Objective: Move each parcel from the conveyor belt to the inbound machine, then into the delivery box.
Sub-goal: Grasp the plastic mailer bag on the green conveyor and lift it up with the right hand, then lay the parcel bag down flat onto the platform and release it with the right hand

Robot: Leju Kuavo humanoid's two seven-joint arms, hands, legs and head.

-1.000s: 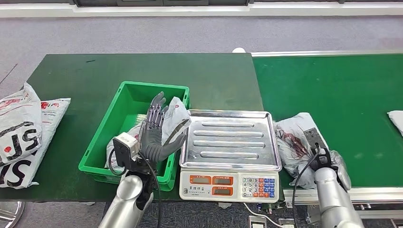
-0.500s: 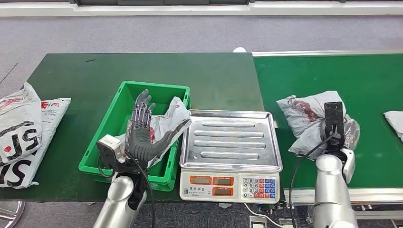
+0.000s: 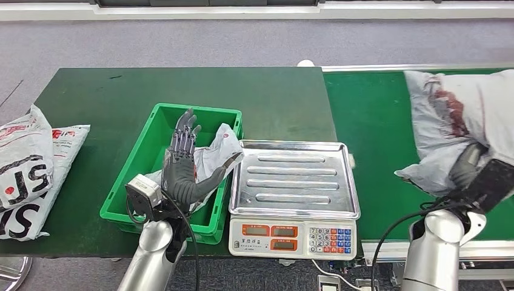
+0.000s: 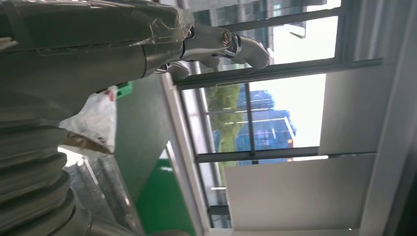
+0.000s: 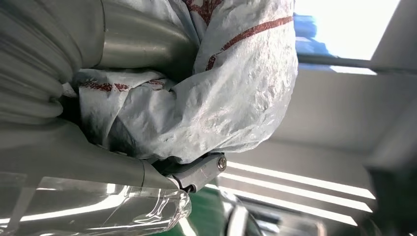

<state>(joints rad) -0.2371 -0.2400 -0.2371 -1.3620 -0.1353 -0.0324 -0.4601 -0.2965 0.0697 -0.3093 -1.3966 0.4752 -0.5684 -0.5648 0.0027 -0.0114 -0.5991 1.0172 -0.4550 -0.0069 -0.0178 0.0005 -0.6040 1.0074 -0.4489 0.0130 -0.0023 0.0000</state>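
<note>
My right hand grips a grey-white parcel with dark red print from below and holds it high above the green conveyor belt. In the right wrist view the crumpled parcel bulges over the hand, with a fingertip curled under it. My left hand is raised, fingers spread, holding nothing, over the green delivery box. A white parcel lies in that box against its right wall. The inbound scale's steel tray is bare.
The scale's front panel with displays and keypad faces me at the table's front edge. White printed bags hang over the left end of the dark green table. Grey floor lies beyond.
My right arm has lifted the parcel off the belt and raised it high, toward the camera. The left hand shifted slightly left over the box, still empty.
</note>
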